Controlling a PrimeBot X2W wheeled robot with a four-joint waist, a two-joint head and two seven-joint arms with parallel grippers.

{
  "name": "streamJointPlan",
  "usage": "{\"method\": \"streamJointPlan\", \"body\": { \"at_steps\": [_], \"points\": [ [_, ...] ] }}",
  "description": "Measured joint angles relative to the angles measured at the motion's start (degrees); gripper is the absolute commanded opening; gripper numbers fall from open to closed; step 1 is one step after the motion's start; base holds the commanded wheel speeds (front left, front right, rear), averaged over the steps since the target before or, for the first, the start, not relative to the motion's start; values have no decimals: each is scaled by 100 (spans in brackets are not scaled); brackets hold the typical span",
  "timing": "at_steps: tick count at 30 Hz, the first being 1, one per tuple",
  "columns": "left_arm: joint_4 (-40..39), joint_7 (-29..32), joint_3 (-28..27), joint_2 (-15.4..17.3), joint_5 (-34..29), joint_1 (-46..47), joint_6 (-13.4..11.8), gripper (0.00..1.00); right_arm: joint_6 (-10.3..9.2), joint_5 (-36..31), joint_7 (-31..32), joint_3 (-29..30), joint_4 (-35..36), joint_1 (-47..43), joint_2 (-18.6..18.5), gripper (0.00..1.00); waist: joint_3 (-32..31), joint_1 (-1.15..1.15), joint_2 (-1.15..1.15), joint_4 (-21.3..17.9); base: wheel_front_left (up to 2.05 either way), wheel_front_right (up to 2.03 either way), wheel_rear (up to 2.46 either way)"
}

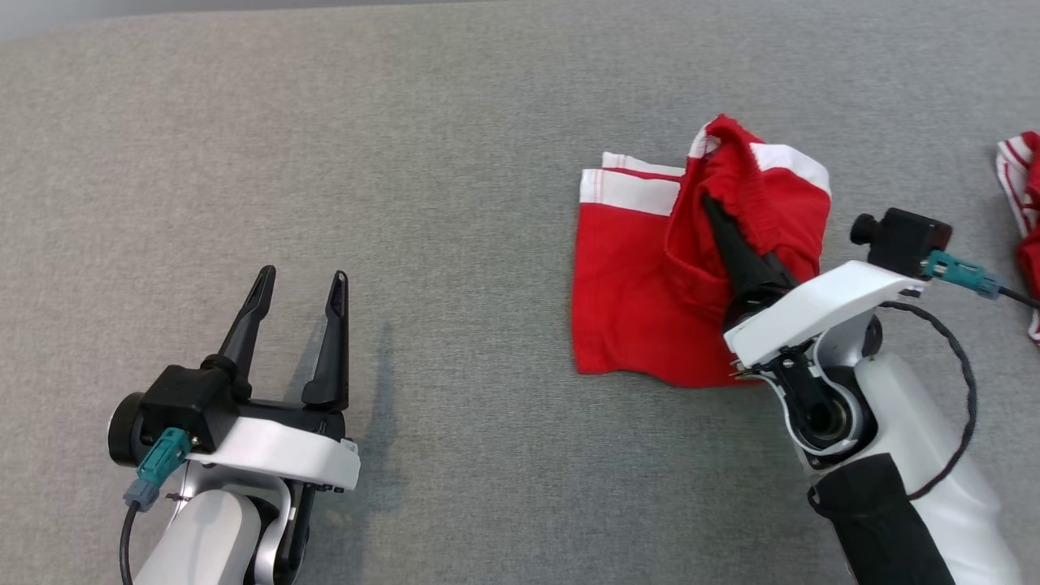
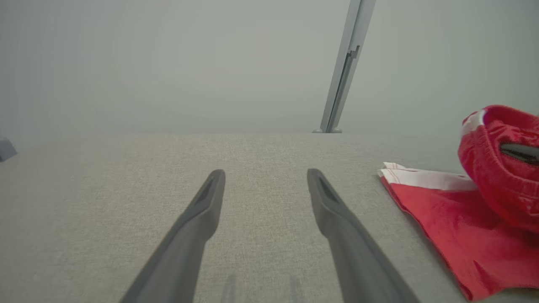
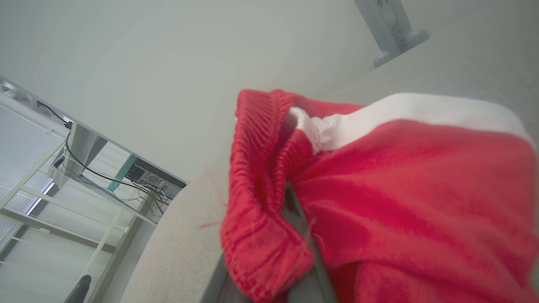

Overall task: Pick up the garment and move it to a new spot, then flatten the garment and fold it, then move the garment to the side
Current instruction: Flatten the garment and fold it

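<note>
Right gripper point(image 1: 708, 203) clamps garment point(image 1: 626, 309) (its bunched waistband).

Head looks down; wrists low, only the right holding garment point(image 1: 634, 309)

The garment point(image 1: 642, 317) hides the right tool's point(image 1: 715, 213) tips; another red cloth point(image 1: 1025, 211) is cropped.

The garment point(image 1: 634, 309) is bright red with white bands along its hems; the table point(image 1: 406, 162) is heathered grey; another cloth point(image 1: 1025, 187) shows red-and-white stripes.
</note>
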State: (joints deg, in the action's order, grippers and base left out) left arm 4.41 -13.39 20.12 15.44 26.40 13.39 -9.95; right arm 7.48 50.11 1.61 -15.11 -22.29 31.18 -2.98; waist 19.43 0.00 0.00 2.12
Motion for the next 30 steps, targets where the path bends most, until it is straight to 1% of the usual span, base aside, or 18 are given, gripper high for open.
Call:
{"method": "streamJointPlan", "body": {
  "at_steps": [8,9,10,11,17,22,25,27,30],
  "points": [
    [108,-55,7,-78,1,74,14,100,0,20,-321,-720,-740,285,16,0,114,0,0,320,0,0,0],
    [115,-75,0,-91,2,84,14,100,0,-9,-375,-810,-829,332,11,17,122,0,0,336,0,0,0],
    [121,-76,-5,-99,2,93,15,100,0,-63,-438,-871,-895,368,9,69,126,0,0,347,0,0,0],
    [129,-77,-11,-102,2,94,25,100,0,-55,-503,-942,-950,393,7,100,125,0,0,355,0,0,0],
    [171,-102,-46,-131,2,94,29,100,-1,-96,-754,-1411,-1057,436,2,100,66,0,0,318,0,0,0],
    [192,-126,-65,-141,1,66,23,100,0,-319,-993,-1532,-749,216,18,100,-34,0,0,213,0,0,0],
    [193,-127,-76,-131,2,-14,20,100,1,-445,-1189,-1418,-293,-63,-58,100,-116,0,0,126,0,0,0],
    [193,-127,-92,-102,3,-47,3,100,1,-546,-1299,-1193,2,-297,-212,100,-182,0,0,66,0,0,0],
    [172,-125,-115,-45,5,-129,-30,100,0,-833,-1401,-691,423,-726,-448,100,-290,0,0,-41,0,0,0]
  ]
}}
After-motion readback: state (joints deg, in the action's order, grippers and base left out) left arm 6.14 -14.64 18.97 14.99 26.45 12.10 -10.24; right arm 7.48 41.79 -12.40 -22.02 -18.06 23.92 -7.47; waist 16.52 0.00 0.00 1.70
